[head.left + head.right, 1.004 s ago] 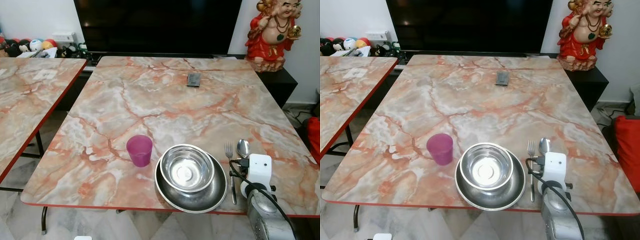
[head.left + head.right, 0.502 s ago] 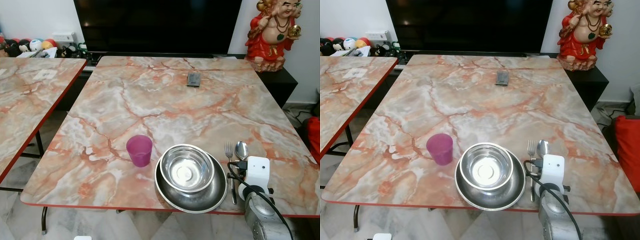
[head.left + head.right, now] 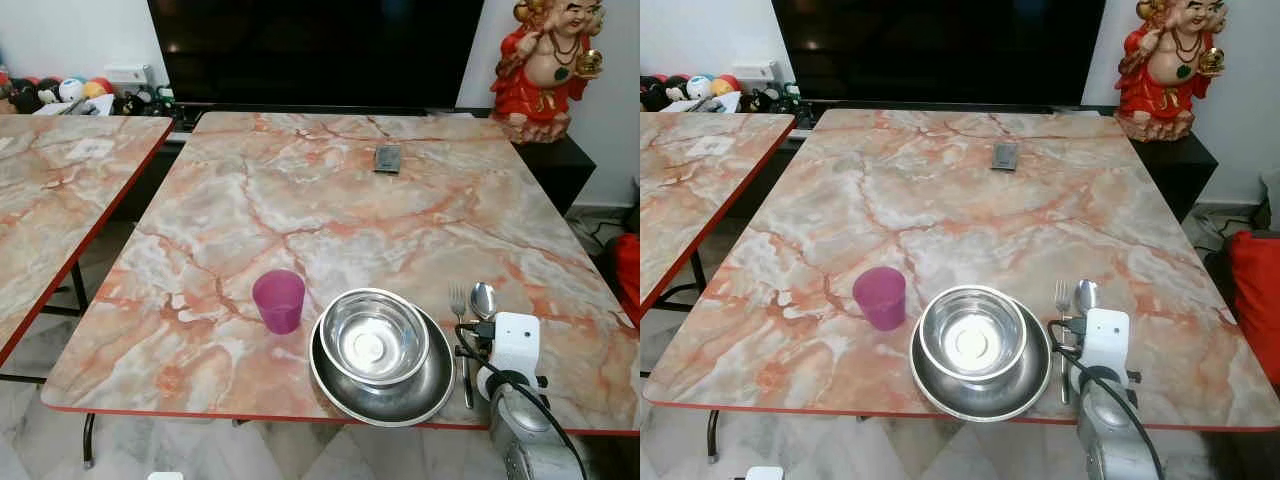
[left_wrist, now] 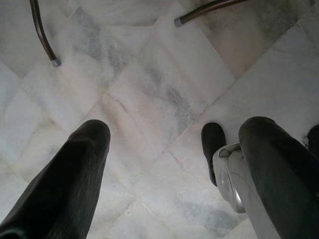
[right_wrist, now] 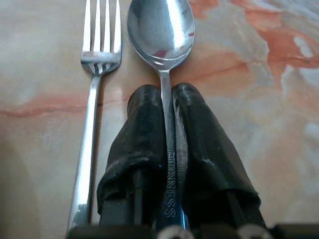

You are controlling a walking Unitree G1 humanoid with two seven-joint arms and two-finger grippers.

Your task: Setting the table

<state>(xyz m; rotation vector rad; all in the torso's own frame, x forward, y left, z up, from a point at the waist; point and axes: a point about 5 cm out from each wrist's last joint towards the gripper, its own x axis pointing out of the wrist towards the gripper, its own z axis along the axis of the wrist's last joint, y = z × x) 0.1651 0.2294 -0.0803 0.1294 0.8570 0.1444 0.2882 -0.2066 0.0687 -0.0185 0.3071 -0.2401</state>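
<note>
On the marble table (image 3: pixel 300 200) a steel bowl (image 3: pixel 374 335) sits inside a wider steel plate (image 3: pixel 385 390) near the front edge. A purple cup (image 3: pixel 279 300) stands just left of them. To the right lie a fork (image 3: pixel 460 310) and a spoon (image 3: pixel 484 298) side by side. My right gripper (image 5: pixel 167 107) is shut on the spoon's handle (image 5: pixel 166 149), low over the tabletop, with the fork (image 5: pixel 94 99) beside it. My left gripper (image 4: pixel 174 144) hangs open above the floor tiles.
A dark remote (image 3: pixel 387 158) lies at the far middle of the table. A second marble table (image 3: pixel 50 190) stands to the left. A television and a red figurine (image 3: pixel 545 65) are behind. A red object (image 3: pixel 1250 290) sits at the right.
My right arm has drawn back slightly toward the table's front edge, the spoon moving with it. Everything else stays put.
</note>
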